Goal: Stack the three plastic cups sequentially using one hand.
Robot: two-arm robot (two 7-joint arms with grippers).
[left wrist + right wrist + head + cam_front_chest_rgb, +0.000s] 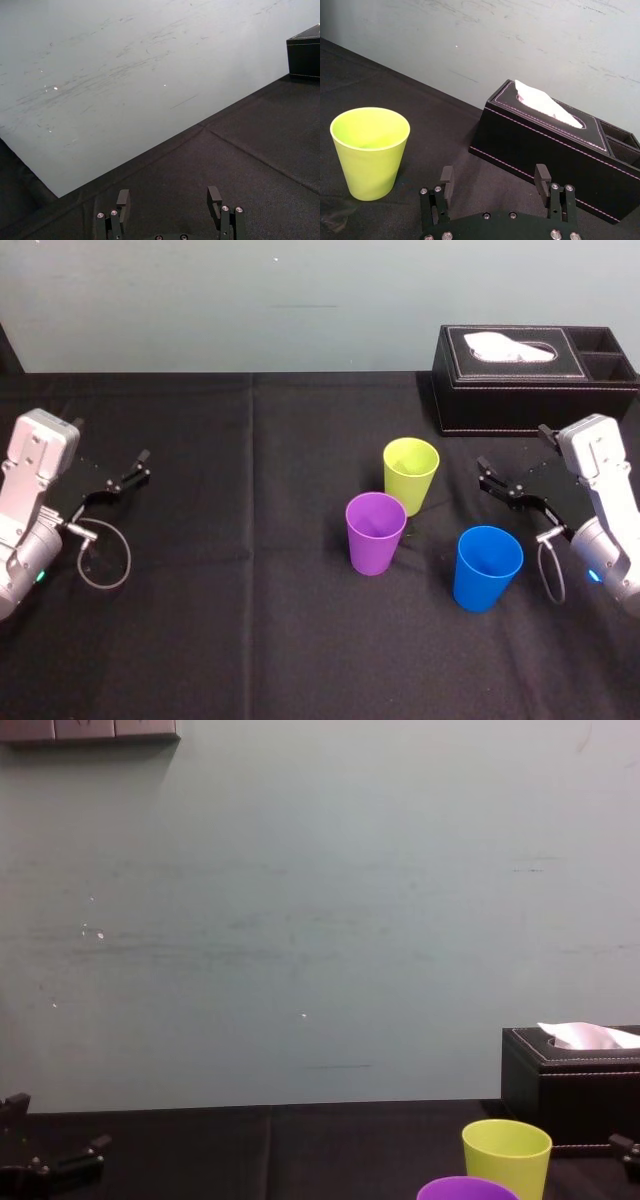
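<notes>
Three smooth, tapered plastic cups stand upright on the black-clothed table [250, 620] in the head view: yellow-green [411, 472], purple [375, 530] and blue [487, 566]. The black right gripper [492, 478] sits just right of them, fingers wide apart and empty. Its wrist view faces the yellow-green cup [370, 150] and a black leather tissue box [555, 150]. The left gripper [130, 475] is parked well to the left, likewise spread and empty.

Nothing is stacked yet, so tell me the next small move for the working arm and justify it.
Probably raise the right gripper a little, not yet toward the yellow-green cup: its fingers are open, that cup stands upright off to its left, and the purple cup and blue cup stand apart, unstacked. The left gripper sits parked far to the left.
</notes>
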